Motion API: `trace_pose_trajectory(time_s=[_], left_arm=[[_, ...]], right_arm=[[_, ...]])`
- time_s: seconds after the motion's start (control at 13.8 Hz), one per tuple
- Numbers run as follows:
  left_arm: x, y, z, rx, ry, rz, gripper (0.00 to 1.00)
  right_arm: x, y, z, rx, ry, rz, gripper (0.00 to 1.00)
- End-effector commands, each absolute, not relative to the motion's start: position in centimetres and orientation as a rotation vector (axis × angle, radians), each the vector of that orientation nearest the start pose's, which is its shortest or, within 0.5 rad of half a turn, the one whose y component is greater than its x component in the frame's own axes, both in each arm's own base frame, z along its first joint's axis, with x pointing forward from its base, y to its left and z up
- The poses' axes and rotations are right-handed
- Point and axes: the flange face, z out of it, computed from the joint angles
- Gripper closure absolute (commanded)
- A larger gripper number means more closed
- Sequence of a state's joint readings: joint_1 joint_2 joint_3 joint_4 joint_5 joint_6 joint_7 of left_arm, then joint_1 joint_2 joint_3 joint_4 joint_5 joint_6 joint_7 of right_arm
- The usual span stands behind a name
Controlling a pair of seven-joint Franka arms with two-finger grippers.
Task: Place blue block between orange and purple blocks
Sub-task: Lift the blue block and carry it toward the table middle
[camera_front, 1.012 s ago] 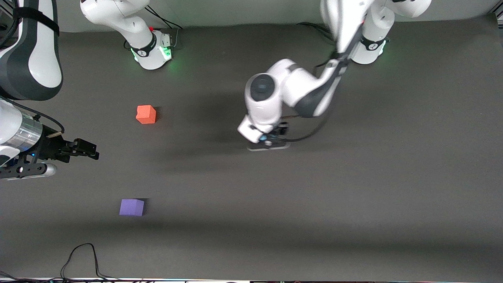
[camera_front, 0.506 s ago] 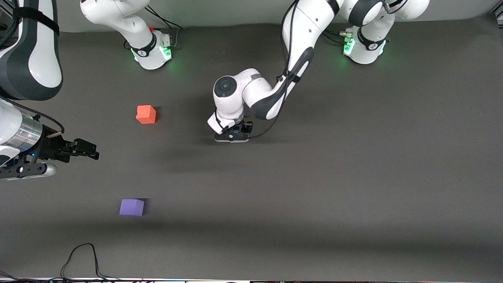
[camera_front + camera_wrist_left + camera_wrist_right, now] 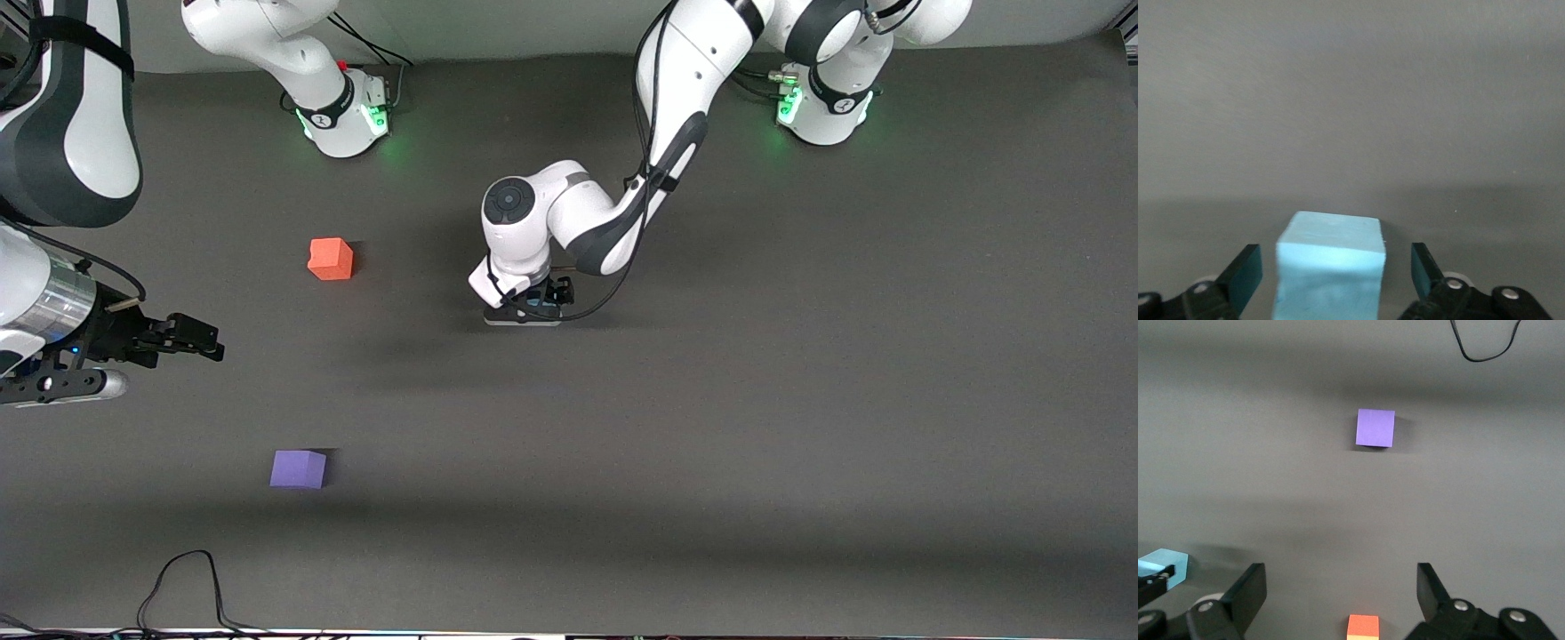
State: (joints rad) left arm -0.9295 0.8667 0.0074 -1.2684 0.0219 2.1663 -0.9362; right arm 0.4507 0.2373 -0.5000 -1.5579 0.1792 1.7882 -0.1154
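The sky-blue block [image 3: 1330, 267] sits on the dark table mat between the fingers of my left gripper [image 3: 1333, 267], with a gap on each side, so the jaws are open. In the front view that gripper [image 3: 524, 311] is low at mid-table, and its hand covers the block. The block lies beside the orange block [image 3: 331, 259], toward the left arm's end and slightly nearer the camera. The purple block [image 3: 299, 468] lies nearer the front camera than the orange one. My right gripper [image 3: 204, 342] waits open at the right arm's end, above the table between those two blocks.
A black cable [image 3: 187, 578] loops on the mat near the front edge. The two arm bases [image 3: 342, 111] [image 3: 827, 107] stand along the back edge. The right wrist view shows the purple block [image 3: 1375, 427], the orange block [image 3: 1363, 627] and the blue block [image 3: 1165, 567].
The left arm swung toward the right arm's end of the table, then settled low. Its jaws came apart from the blue block. The right arm has not moved.
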Motion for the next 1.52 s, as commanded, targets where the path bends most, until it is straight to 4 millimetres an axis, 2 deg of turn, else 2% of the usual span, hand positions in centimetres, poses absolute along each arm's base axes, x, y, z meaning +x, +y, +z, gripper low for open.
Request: trace_pose_trajectory(time_s=[0.0,0.14,0.22,0.36,0.51,0.72,0.87,1.01,1.08,1.16,1.23,1.3,1.45], left_arm=[[48.4,-56.7,31.1,-3.140,-0.042,0.013,0.00],[51.9,-52.0,38.0,-3.216,-0.074,0.075,0.00],[53.3,-48.8,40.3,-3.214,-0.048,0.159,0.00],[57.0,-40.6,45.2,-3.228,-0.041,0.260,0.00],[58.8,-32.5,50.0,-3.230,-0.115,0.290,0.00],[58.9,-20.1,55.7,-3.230,-0.077,0.336,0.00],[59.1,-14.1,58.0,-3.235,-0.129,0.308,0.00],[58.5,-9.9,59.4,-3.230,-0.129,0.287,0.00],[58.2,-7.5,59.4,-3.237,-0.090,0.296,0.00],[57.8,-5.0,59.5,-3.243,-0.078,0.295,0.00],[57.5,-2.9,59.6,-3.246,-0.064,0.282,0.00],[57.3,-1.6,59.7,-3.217,-0.046,0.269,0.00],[57.2,-0.7,59.1,-3.180,-0.040,0.256,0.00]], right_arm=[[62.6,1.5,53.0,-3.059,-0.081,-0.065,0.00],[62.5,2.3,53.1,-3.057,-0.100,-0.068,0.00],[62.5,4.2,53.1,-3.056,-0.142,-0.064,0.00],[62.7,6.2,52.8,-3.058,-0.166,-0.066,0.00],[62.7,11.9,50.7,-3.069,-0.294,-0.018,0.00],[62.2,19.7,47.7,-3.041,-0.315,-0.007,0.00],[61.8,25.1,45.0,-3.017,-0.302,-0.024,0.00],[61.0,30.8,41.5,-3.045,-0.281,-0.076,0.00],[59.7,34.5,39.3,-3.061,-0.303,-0.090,0.00],[58.3,37.7,36.9,-3.085,-0.255,-0.090,0.00],[56.9,40.2,35.1,-3.108,-0.093,-0.084,0.00],[56.0,41.3,33.1,-3.140,0.044,-0.063,0.00],[55.5,40.9,31.6,-3.158,0.112,-0.029,0.00]])
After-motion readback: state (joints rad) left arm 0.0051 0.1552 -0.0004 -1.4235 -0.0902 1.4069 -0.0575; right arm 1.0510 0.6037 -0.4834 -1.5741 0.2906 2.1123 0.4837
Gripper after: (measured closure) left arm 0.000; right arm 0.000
